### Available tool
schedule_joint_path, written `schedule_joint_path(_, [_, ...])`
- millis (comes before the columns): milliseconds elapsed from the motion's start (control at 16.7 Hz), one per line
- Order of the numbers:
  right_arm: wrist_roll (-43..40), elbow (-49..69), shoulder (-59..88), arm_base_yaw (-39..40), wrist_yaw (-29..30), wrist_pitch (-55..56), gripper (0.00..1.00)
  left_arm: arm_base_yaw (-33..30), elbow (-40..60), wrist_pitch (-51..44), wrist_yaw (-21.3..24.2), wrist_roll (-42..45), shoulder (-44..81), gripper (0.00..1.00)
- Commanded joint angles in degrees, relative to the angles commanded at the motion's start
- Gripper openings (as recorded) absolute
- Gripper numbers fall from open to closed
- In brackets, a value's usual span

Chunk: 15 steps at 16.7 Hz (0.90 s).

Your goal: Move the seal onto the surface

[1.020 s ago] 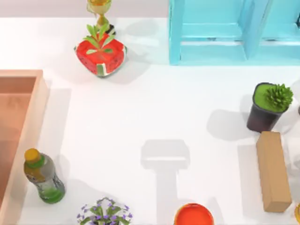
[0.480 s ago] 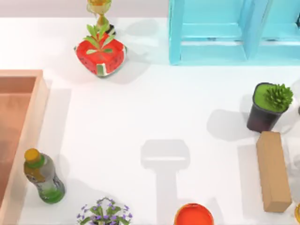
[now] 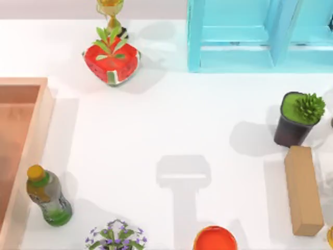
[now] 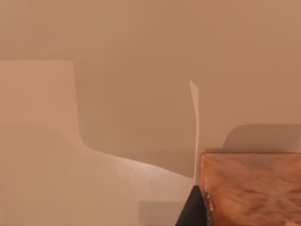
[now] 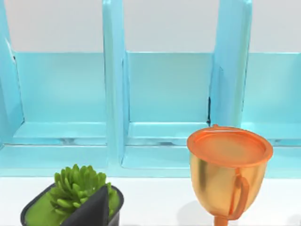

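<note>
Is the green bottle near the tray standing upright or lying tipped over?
Upright. In the top view the bottle stands on its base on the white tabletop beside the wooden tray, yellow cap uppermost, its shadow cast alongside it.

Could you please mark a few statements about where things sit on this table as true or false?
1. The long plain tan wooden block lies on the white tabletop just below the black pot with a green succulent. True.
2. The green bottle with a yellow cap lies inside the brown wooden tray. False: it stands on the tabletop beside the tray's edge.
3. The light blue shelf is at the top view's left. False: it is at the upper right.
4. The red watermelon-patterned planter holds a leafy plant. True.
</note>
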Motion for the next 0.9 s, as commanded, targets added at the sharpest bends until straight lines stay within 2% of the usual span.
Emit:
schedule_joint_path(360, [0.0, 0.0, 0.0, 0.0, 0.0, 0.0, 1.0, -0.21, 0.15, -0.14, 0.03, -0.06, -0.24, 0.0])
schedule_joint_path(480, [0.0, 0.0, 0.0, 0.0, 0.0, 0.0, 1.0, -2.19, 2.15, -1.79, 0.01, -1.58, -2.12, 0.0])
schedule_joint_path(600, [0.0, 0.0, 0.0, 0.0, 0.0, 0.0, 1.0, -6.54, 6.32, -4.71, -0.08, -4.88, -5.46, 0.0])
schedule_joint_path(900, [0.0, 0.0, 0.0, 0.0, 0.0, 0.0, 1.0, -22.26, 18.83, -17.28, -0.49, -18.08, -12.7, 0.0])
